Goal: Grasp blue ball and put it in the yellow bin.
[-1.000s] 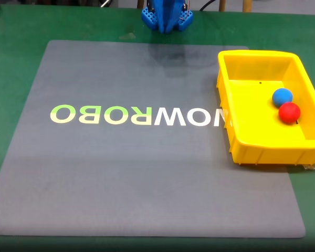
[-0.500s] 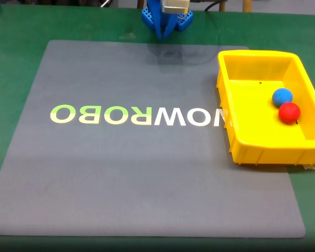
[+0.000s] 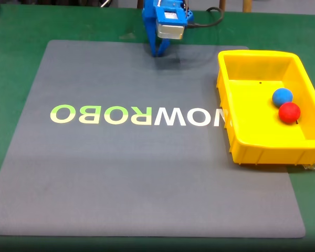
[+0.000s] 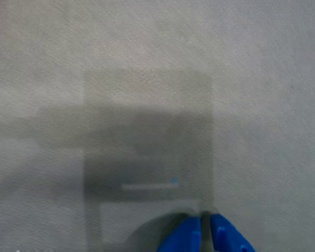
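Left of the yellow bin (image 3: 236, 131), across most of the fixed view, lies a grey mat (image 3: 121, 173) with pale lettering on the green bench (image 3: 10, 63), and nothing on it stands in the arm's way. Further toward the bin, at the mat's far edge, the blue arm (image 3: 165, 23) hangs low, and in the wrist view the pincer (image 4: 205, 227) shows its two blue tips almost touching, only a thin slit between them, with nothing held and bare mat beneath. Inside the bin, near its right wall as the fixed view shows it, the blue ball (image 3: 282, 96) already rests on the floor, touching or all but touching the red ball (image 3: 289, 112) just in front of it. Judged from this, the task looks done, so the main risk is needless motion: a sweep toward the bin could clip its near wall and shove it off the mat, since it looks light and is not fixed down. A reach into the bin could also knock either ball, and a grasp there might close on the red one because the two sit so close together.
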{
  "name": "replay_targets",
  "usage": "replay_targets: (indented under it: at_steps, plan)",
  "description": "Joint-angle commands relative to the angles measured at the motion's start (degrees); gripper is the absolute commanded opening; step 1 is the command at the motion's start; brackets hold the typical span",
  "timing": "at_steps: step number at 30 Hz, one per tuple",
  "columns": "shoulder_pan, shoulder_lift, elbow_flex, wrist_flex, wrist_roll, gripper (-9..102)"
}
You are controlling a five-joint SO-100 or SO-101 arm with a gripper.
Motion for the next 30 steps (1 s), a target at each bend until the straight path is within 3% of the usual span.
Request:
replay_targets:
  at_steps: [1,30]
  plan:
    - [-1.14,0.53,1.76,0.88,1.23,0]
    - [-2.64,0.53,1.76,1.23,2.55,0]
